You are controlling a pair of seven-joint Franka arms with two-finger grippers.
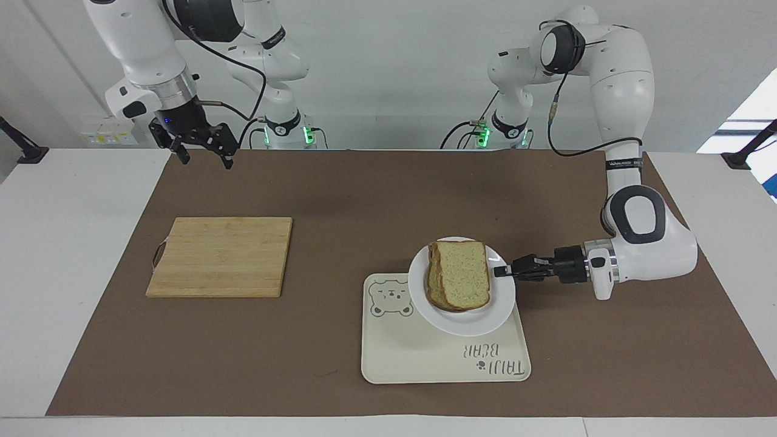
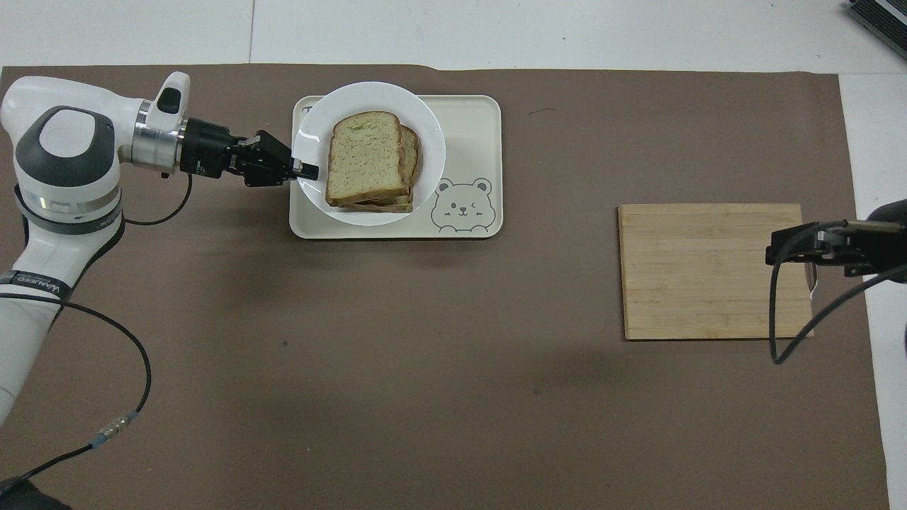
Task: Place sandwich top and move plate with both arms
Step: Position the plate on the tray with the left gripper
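The white plate hangs over the cream tray, gripped at its rim. On it lies a stack of bread with the sandwich top uppermost, a plain speckled slice with brown crust. My left gripper reaches in level from the left arm's end of the table and is shut on the plate's rim. My right gripper is raised over the mat's edge by the cutting board, open and holding nothing.
The cream bear-print tray lies under the plate. A wooden cutting board rests bare toward the right arm's end. A brown mat covers the table.
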